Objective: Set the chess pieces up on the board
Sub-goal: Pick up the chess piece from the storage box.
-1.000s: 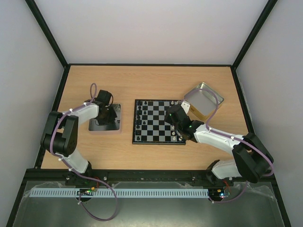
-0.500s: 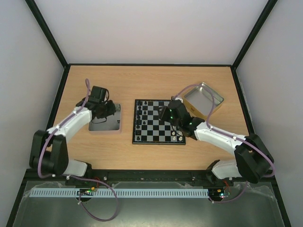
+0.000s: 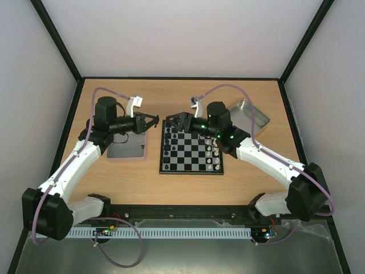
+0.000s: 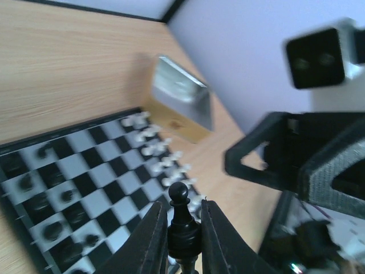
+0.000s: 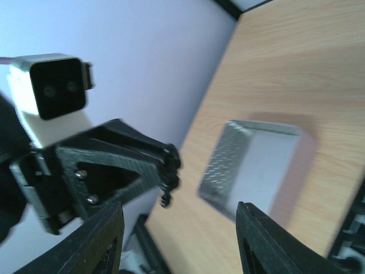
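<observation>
In the left claw (image 4: 183,231), the black piece (image 4: 179,197) hides its base.

The pale wooden tabletop (image 3: 182,97) is showing smooth, matt grain. The rectangular silver metal tray (image 5: 227,162) is gleaming, its wall looking embossed. The small black chess pawn (image 4: 182,225) is glinting, glossy.

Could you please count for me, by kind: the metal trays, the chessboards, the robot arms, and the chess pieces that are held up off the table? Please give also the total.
Metal trays: 2
Chessboard: 1
Robot arms: 2
Black chess piece held up in the left arm's jaws: 1
Total: 6
</observation>
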You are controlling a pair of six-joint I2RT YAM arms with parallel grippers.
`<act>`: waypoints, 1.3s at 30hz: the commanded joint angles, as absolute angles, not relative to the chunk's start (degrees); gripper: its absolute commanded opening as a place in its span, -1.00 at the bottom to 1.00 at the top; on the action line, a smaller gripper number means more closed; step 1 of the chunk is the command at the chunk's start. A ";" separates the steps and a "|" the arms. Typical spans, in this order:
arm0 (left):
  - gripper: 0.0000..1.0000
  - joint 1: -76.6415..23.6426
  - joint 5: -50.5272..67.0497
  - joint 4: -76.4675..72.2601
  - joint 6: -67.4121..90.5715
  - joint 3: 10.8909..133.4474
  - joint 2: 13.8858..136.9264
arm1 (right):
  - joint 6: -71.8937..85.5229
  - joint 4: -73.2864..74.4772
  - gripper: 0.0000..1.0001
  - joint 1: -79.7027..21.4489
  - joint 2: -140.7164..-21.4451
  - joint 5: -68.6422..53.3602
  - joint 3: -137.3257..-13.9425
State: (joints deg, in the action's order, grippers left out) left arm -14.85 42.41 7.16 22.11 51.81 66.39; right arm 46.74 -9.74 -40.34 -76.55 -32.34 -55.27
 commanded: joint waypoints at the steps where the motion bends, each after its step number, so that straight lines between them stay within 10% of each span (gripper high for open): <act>1: -0.70 -15.14 60.75 -1.62 20.48 53.76 65.02 | 53.35 -16.94 0.06 -40.08 -76.99 -44.04 -58.41; 31: -0.68 -16.84 68.70 4.12 11.02 59.75 68.51 | 59.62 -17.66 -0.97 -40.03 -76.69 -50.67 -59.84; 39: -0.29 -17.01 66.69 3.50 14.15 58.80 69.95 | 60.48 -18.45 -0.97 -40.07 -75.39 -46.01 -57.60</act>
State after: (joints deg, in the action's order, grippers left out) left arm -16.73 67.66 4.64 12.97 58.15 68.73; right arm 59.83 -17.28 -39.77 -76.71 -48.51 -58.61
